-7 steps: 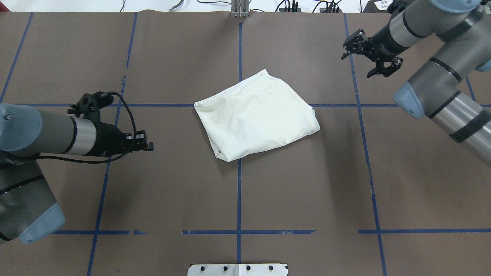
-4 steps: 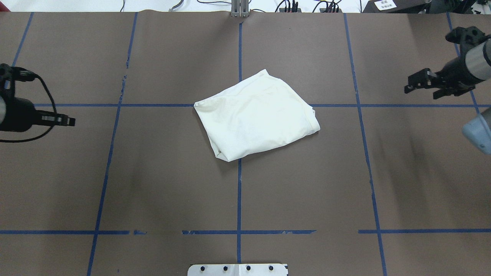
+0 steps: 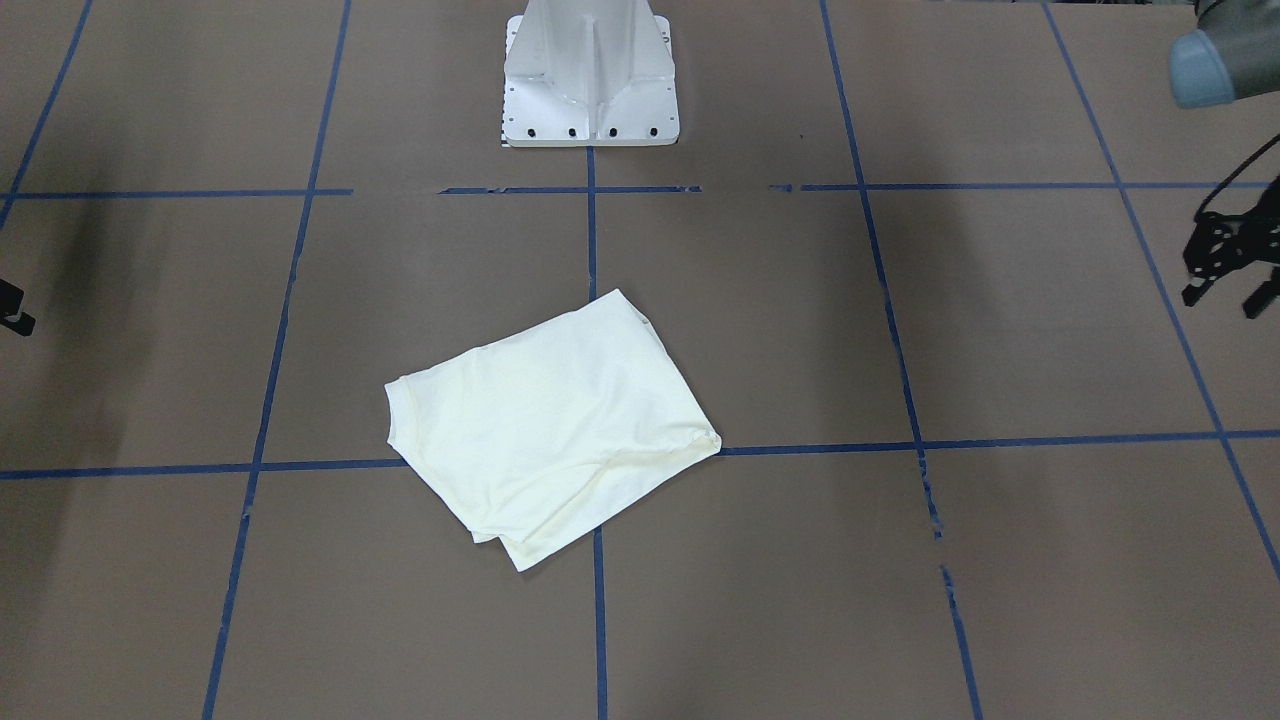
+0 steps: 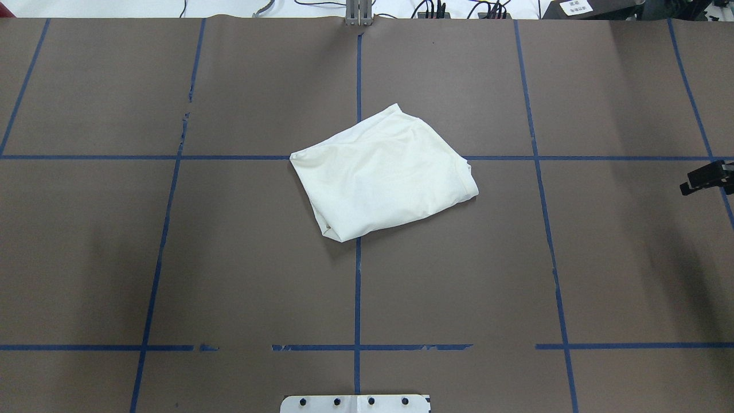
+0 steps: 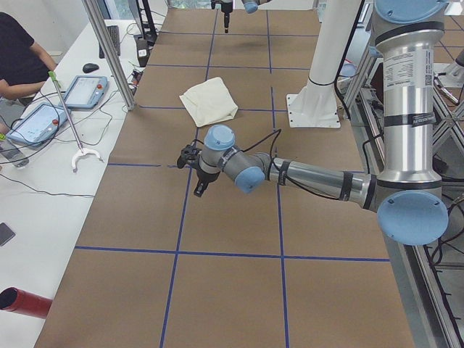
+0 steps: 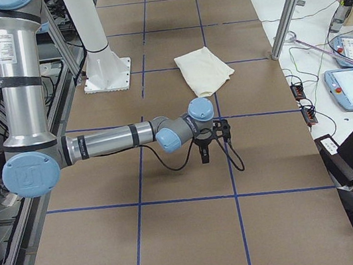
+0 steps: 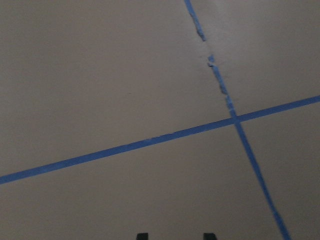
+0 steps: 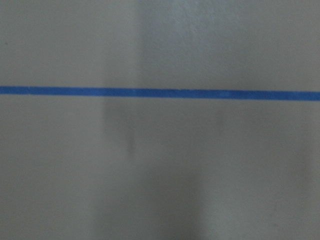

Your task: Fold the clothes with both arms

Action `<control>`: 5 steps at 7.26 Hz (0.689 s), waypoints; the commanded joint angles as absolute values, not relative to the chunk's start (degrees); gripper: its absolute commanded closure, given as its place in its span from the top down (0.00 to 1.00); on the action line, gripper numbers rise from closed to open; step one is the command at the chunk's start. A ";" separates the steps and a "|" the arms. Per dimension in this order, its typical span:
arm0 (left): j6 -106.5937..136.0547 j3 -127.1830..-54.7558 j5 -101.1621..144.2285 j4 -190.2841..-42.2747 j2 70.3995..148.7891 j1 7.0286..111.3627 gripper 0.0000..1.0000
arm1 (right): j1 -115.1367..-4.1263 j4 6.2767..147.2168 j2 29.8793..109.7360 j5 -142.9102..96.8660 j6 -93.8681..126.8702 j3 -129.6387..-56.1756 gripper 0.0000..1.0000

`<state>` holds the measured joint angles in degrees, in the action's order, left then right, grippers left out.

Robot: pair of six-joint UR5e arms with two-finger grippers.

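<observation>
Folded cream T-shirt (image 4: pixel 387 175) lies plain side up mid-counter (image 4: pixel 229 258), over a crossing of blue tape lines (image 4: pixel 357 287); white pedestal base (image 3: pixel 590 80) stands well apart on the robot's side. Your left fingers (image 7: pixel 143 237) sit parted, holding nothing, above bare counter well off from the shirt. The right fingers (image 4: pixel 702 179) barely show at the opposite edge, spread wide open.

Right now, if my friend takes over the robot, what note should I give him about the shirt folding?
Left pincer: open, empty, far out on the left.
Right pincer: far out on the right, clear of the shirt; open.
T-shirt: folded, plain side up, in the middle of the table, across the blue tape lines.
Done: the folding looks finished.
Left: probably nothing, perhaps squaring it up.
</observation>
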<state>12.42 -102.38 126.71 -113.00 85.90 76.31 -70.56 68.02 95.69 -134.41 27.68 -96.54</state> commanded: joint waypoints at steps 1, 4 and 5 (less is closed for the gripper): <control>6.42 -101.42 132.15 -102.08 87.72 82.09 1.00 | -74.78 71.08 96.51 -137.09 25.49 -97.29 1.00; 9.05 -100.63 132.97 -101.87 86.84 83.06 1.00 | -78.82 80.11 92.84 -138.17 15.43 -98.26 1.00; 10.01 -100.72 136.55 -102.39 86.75 83.06 1.00 | -81.27 85.20 90.55 -138.16 11.20 -99.13 1.00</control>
<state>8.85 -100.69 133.48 -102.17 86.81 83.01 -78.56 79.26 93.29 -138.18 16.72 -98.36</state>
